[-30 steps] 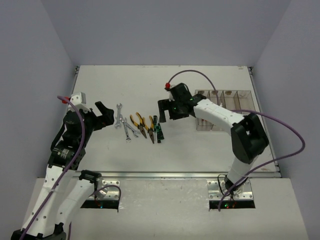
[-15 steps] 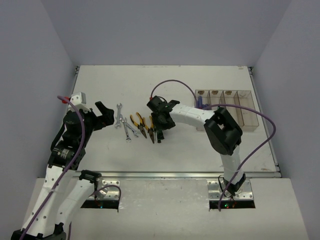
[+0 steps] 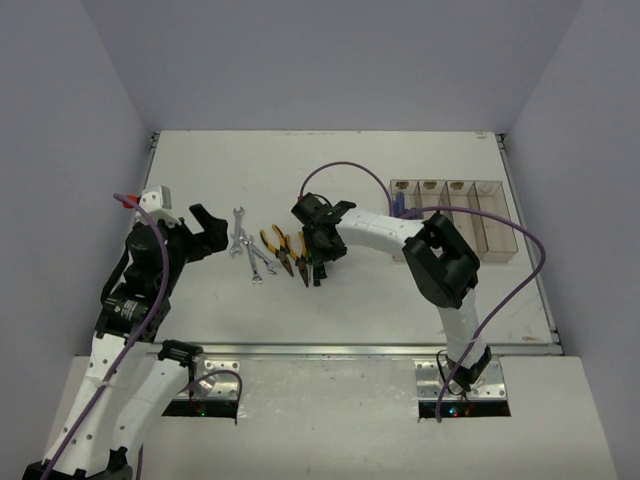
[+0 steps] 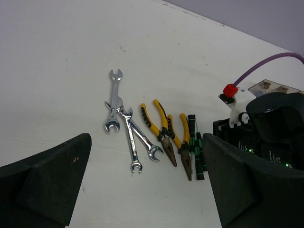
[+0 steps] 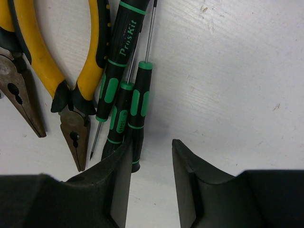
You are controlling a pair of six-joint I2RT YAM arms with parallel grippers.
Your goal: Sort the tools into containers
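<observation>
At frame centre, right gripper [image 3: 318,262]: low over the black-and-green screwdrivers [image 5: 122,107], jaws partly apart, gripping nothing; the finger [image 5: 111,190] at lower left of the wrist view sits at the butt of one handle, contact unclear.
Left gripper [image 4: 146,138]: at the left of the top view, spread wide, empty, above the table [image 3: 400,290].
Neighbours: yellow-handled pliers [image 5: 92,57] lie just beside the screwdrivers; crossed wrenches [image 4: 124,126] further left.
Containers [image 3: 492,230]: upper right, well apart from the loose tools; we make out a blue-handled tool [image 3: 400,205] in the leftmost bin.
Textures: banded handles, bright steel, clear plastic bins, matt white table.
</observation>
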